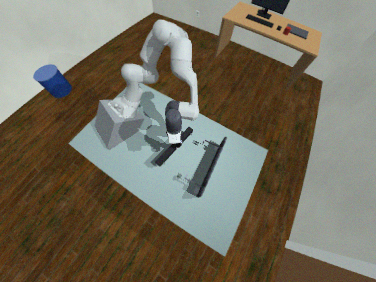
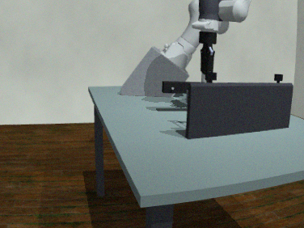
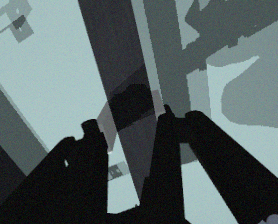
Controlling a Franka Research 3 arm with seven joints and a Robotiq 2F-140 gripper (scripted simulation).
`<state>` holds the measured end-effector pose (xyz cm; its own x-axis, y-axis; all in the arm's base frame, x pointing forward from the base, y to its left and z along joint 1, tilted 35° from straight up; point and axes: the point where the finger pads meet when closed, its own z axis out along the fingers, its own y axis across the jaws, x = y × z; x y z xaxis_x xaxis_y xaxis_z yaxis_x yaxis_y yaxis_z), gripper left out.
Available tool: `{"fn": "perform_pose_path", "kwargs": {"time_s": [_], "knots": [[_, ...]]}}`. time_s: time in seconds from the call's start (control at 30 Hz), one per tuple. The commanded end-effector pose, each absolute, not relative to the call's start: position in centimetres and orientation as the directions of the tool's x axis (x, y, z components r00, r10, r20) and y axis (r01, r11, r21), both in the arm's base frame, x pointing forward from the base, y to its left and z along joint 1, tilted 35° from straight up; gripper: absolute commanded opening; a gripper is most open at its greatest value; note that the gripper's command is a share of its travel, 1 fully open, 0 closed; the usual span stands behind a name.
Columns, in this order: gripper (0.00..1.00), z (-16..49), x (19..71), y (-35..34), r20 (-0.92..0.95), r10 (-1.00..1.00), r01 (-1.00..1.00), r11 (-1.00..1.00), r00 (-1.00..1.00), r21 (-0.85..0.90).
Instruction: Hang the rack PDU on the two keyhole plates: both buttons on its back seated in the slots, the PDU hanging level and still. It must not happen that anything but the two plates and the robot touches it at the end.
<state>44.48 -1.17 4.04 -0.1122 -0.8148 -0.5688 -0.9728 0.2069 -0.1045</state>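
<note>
Tool clamped on rack PDU, lifted above table

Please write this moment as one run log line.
gripper: shut on rack PDU | PDU: lifted above table, roughly level | keyhole panel: upright beside it | buttons: not seated | task: unfinished
</note>
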Motion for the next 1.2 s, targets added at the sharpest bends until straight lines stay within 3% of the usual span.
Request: {"fn": "perform_pose_path", "kwargs": {"time_s": [0.0,0.57,1.0,1.17], "knots": [[0.0,4.2,44.4,-1.4,-0.572,-0.81,-0.97,0.222,-0.13,-0.094],[0.0,4.2,44.5,-1.4,-0.57,-0.813,-0.972,0.21,-0.115,-0.103],[0.0,4.3,44.9,-1.4,-0.537,-0.839,-0.974,0.034,0.093,-0.222],[0.0,4.9,47.7,-1.7,-0.536,-0.839,-0.974,0.03,0.098,-0.225]]}}
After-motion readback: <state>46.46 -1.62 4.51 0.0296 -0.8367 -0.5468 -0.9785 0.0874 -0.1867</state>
